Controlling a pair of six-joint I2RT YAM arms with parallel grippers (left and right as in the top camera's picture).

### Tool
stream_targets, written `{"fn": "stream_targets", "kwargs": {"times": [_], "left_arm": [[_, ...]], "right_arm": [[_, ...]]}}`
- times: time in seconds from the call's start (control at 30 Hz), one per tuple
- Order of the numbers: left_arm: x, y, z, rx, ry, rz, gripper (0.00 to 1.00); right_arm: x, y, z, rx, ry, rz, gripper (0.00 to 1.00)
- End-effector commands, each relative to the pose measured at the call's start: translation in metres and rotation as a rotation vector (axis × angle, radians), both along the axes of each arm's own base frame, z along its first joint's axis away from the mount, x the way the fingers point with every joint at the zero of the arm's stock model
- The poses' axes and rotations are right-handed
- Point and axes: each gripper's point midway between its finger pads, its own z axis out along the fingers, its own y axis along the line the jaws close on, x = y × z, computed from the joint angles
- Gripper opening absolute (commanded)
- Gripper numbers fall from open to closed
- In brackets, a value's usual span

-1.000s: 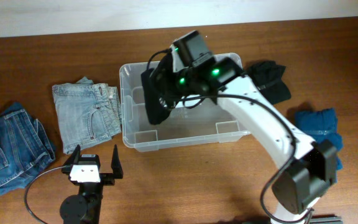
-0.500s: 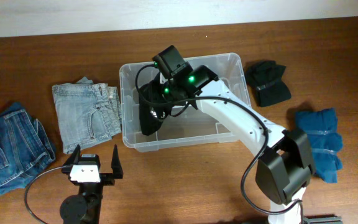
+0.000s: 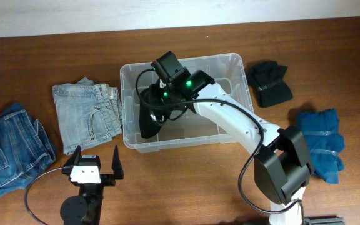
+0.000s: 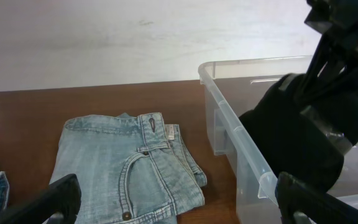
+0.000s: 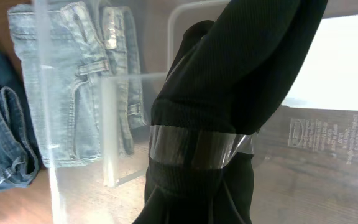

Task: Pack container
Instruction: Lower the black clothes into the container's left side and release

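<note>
At bench (image 3: 330,50) centre sits the container (image 3: 192,141). The right tool (image 3: 158,103) reaches into its 9 o'clock end, clenched on a black garment (image 3: 149,122) that hangs close to that wall. Its 3 o'clock half lies open. The left tool (image 3: 97,161), fingers spread, rests at 7 o'clock, apart from the front rim. Light jeans (image 3: 86,112) lie just beside the 9 o'clock wall.

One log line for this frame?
right gripper: shut on black garment | garment: partly inside container | left gripper: open | light jeans: beside container
</note>
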Motion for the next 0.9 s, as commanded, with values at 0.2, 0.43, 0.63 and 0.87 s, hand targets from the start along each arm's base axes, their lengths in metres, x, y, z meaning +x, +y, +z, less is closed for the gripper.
{"fn": "stream_targets", "kwargs": {"times": [0.2,0.43,0.63,0.87], "left_arm": [[0.000,0.000,-0.001,0.014,-0.005,-0.006,1.00],[0.000,0.000,-0.001,0.014,-0.005,-0.006,0.99],[0.000,0.000,-0.001,0.014,-0.005,-0.006,0.99],[0.000,0.000,-0.001,0.014,-0.005,-0.006,0.99]], "right_arm": [[-0.003,0.004,-0.012,0.006,-0.004,-0.003,0.04],[-0.006,0.002,-0.017,0.001,0.010,-0.002,0.04],[-0.006,0.002,-0.018,0.007,0.020,-0.019,0.04],[-0.008,0.008,-0.017,0.014,0.015,-0.007,0.05]]}}
